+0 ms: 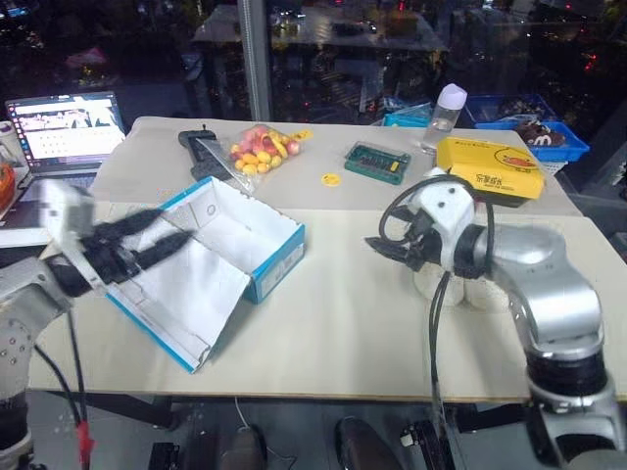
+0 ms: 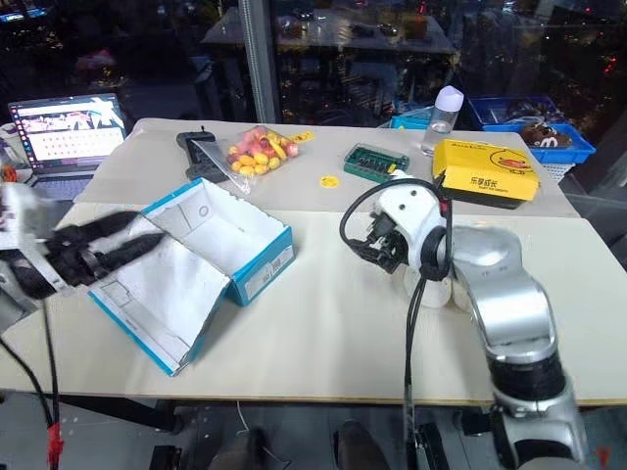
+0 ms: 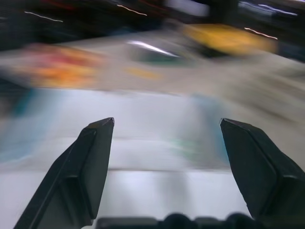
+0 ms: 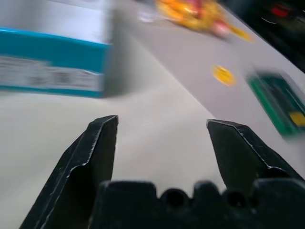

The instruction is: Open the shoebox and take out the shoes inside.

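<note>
Blue shoebox (image 1: 257,235) lies open, white interior bare; shoes (image 1: 468,290) beside it.

A pale tabletop (image 1: 343,323) is seen, on which the opened blue shoebox (image 1: 250,240) is laid near the left edge, lid folded out. Toward the far edge are set a bag of what appear to be sweets (image 1: 263,149), a yellow disc (image 1: 331,179), a green case (image 1: 377,163), a bottle (image 1: 447,108) and a yellow box (image 1: 490,168). Two pale shoes (image 2: 431,286) are partly hidden near the right edge.
</note>
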Robot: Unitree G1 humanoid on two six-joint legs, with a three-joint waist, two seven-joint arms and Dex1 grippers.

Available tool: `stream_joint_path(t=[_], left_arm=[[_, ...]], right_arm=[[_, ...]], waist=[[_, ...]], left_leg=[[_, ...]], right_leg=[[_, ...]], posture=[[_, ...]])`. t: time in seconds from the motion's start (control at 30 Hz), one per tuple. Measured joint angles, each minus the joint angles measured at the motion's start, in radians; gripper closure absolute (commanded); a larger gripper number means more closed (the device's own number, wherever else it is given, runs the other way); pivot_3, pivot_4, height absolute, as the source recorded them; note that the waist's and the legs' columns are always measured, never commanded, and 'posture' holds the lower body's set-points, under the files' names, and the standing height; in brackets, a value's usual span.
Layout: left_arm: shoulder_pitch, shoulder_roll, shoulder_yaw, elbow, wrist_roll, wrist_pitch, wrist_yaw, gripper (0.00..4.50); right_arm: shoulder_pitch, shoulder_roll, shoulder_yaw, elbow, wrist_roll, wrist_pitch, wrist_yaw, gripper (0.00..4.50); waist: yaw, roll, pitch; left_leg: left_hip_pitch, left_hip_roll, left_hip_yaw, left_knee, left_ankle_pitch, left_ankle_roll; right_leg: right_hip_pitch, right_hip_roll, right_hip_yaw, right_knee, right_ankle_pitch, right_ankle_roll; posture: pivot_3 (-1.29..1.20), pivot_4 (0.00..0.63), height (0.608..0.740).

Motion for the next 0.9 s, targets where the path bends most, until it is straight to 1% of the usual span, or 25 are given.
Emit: stream_joint_path(t=[0.1, 0.17, 0.23, 0.37, 0.4, 0.47, 0.57, 0.9], left_arm=[[0.031, -0.126, 0.049, 0.031, 0.094, -0.049, 0.196, 0.71], [0.066, -0.197, 0.051, 0.068, 0.159, -0.09, 0.285, 0.71], [0.092, -0.236, 0.048, 0.105, 0.204, -0.128, 0.334, 0.71], [0.105, -0.297, 0.053, 0.129, 0.249, -0.208, 0.397, 0.71], [0.112, -0.312, 0.052, 0.13, 0.258, -0.224, 0.405, 0.71], [0.116, -0.325, 0.052, 0.14, 0.268, -0.241, 0.42, 0.71], [0.116, -0.326, 0.051, 0.153, 0.27, -0.261, 0.419, 0.71], [0.098, -0.32, 0.038, 0.2, 0.263, -0.287, 0.357, 0.71]], right_arm=[[0.092, 0.063, -0.034, -0.005, -0.045, -0.033, -0.139, 0.93], [0.199, 0.075, 0.002, -0.003, -0.093, -0.102, -0.21, 0.93], [0.286, 0.092, 0.054, 0.02, -0.123, -0.162, -0.258, 0.93], [0.426, 0.227, 0.053, 0.059, -0.137, -0.31, -0.367, 0.93], [0.453, 0.255, 0.052, 0.077, -0.137, -0.344, -0.392, 0.93], [0.471, 0.274, 0.045, 0.105, -0.138, -0.389, -0.42, 0.93], [0.477, 0.276, 0.044, 0.118, -0.138, -0.423, -0.436, 0.93], [0.46, 0.263, 0.042, 0.148, -0.143, -0.445, -0.444, 0.93]], waist=[[0.006, -0.002, -0.001], [0.008, -0.004, -0.003], [0.008, -0.004, -0.003], [0.007, -0.005, -0.003], [0.006, -0.005, -0.003], [0.005, -0.005, -0.003], [0.005, -0.005, -0.003], [0.007, -0.005, -0.003]], left_leg=[[0.001, 0.0, 0.0, 0.001, 0.0, 0.0], [0.002, 0.0, 0.0, 0.001, 0.0, 0.0], [0.001, 0.0, 0.0, 0.001, 0.0, 0.0], [0.003, 0.0, 0.0, 0.001, -0.001, -0.002], [0.004, 0.0, 0.0, 0.002, -0.004, -0.007], [0.005, 0.0, 0.0, 0.002, -0.005, -0.008], [0.007, 0.0, 0.0, 0.001, -0.005, -0.008], [0.007, 0.0, 0.0, 0.001, -0.005, -0.008]], right_leg=[[0.003, 0.0, 0.0, -0.001, 0.001, 0.001], [0.004, 0.0, 0.0, -0.002, 0.0, -0.002], [0.003, 0.0, 0.0, -0.002, -0.001, -0.006], [0.005, 0.0, 0.0, -0.003, 0.001, -0.007], [0.005, 0.0, 0.0, -0.003, 0.002, -0.007], [0.006, 0.0, 0.0, -0.003, 0.003, -0.008], [0.007, 0.0, 0.0, -0.003, 0.003, -0.008], [0.008, 0.0, 0.0, -0.005, 0.003, -0.008]], posture=[[0.0, 0.15, 0.723], [0.0, 0.15, 0.723], [0.0, 0.15, 0.723], [0.0, 0.15, 0.723], [0.0, 0.15, 0.723], [0.0, 0.15, 0.723], [0.0, 0.15, 0.723], [0.0, 0.15, 0.723]])
